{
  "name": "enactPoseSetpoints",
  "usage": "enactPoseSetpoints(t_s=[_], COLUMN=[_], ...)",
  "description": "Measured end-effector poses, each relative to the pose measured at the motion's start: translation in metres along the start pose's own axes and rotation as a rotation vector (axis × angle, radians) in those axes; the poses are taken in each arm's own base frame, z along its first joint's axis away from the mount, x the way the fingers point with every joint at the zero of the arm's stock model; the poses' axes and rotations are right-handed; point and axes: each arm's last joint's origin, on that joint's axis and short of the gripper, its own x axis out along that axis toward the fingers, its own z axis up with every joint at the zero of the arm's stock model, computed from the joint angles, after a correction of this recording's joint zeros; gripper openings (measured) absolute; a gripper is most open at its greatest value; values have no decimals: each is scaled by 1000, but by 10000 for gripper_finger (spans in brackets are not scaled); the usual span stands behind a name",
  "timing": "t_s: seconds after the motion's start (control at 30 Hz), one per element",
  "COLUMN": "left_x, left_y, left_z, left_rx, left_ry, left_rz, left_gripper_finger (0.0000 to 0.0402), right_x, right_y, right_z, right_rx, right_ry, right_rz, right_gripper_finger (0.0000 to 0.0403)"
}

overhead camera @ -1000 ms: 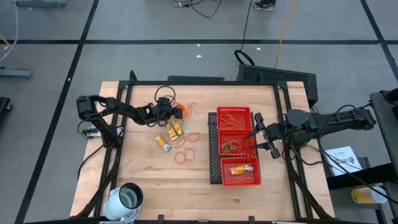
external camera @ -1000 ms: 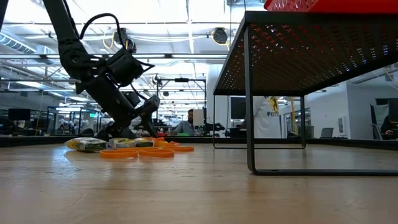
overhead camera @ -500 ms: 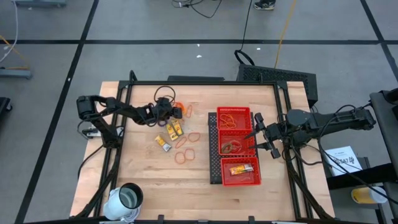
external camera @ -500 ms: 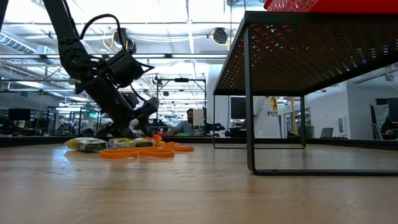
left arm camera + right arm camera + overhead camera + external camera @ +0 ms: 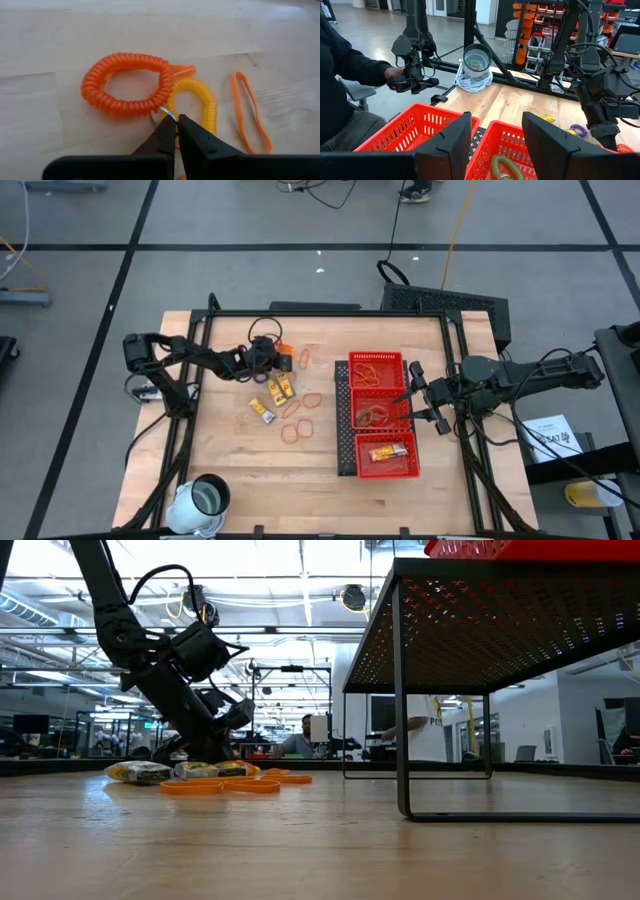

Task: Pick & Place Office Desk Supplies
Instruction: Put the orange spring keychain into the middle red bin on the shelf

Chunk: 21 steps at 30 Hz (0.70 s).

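An orange coil loop (image 5: 125, 85) and a yellow coil loop (image 5: 197, 107) lie on the wooden table, joined by a thin metal ring. My left gripper (image 5: 176, 124) (image 5: 272, 361) is shut at that ring, low over the table's far left part. An orange rubber band (image 5: 250, 112) lies beside the coils. More rubber bands (image 5: 298, 430) and yellow packets (image 5: 264, 409) lie nearer the table's middle. My right gripper (image 5: 496, 131) (image 5: 415, 395) hangs open above the red tray (image 5: 352, 417). My left gripper pinches the thin metal ring (image 5: 166, 113) between its two fingertips, where the orange and yellow coils meet. The fingers slant down at it from the table's left side. Both coils lie flat on the table.
The red mesh tray holds rubber bands, a coil (image 5: 506, 167) and a packet (image 5: 388, 451) in its compartments. A white cup (image 5: 208, 497) stands at the near left corner. A person sits beside the table in the right wrist view.
My left gripper has shut its fingers at the coils without moving along the table. The coils stay flat on the table. My right arm has kept still.
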Motion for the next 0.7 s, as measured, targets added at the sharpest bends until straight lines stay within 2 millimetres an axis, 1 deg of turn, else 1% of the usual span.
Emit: enactPoseSetpoints(t_s=[0.1,0.23,0.4,0.6,0.7], left_x=[-3,-11,-31,-56,-66], left_y=[-4,-10,-21,-29,-31], left_z=[-1,1,9,19,20], left_rx=[12,27,50,71,89], left_ry=[1,-2,-45,-98,-100], left_rz=[-22,-59,-127,-186,-202], left_gripper_finger=[6,7,5,5,3], right_x=[0,0,0,0,0], right_y=[0,0,0,-3,-3], right_z=[0,0,0,0,-1], right_rx=[0,0,0,8,17], right_ry=[0,0,0,9,11], right_rz=[0,0,-3,-86,-102], right_gripper_finger=[164,164,164,164,164])
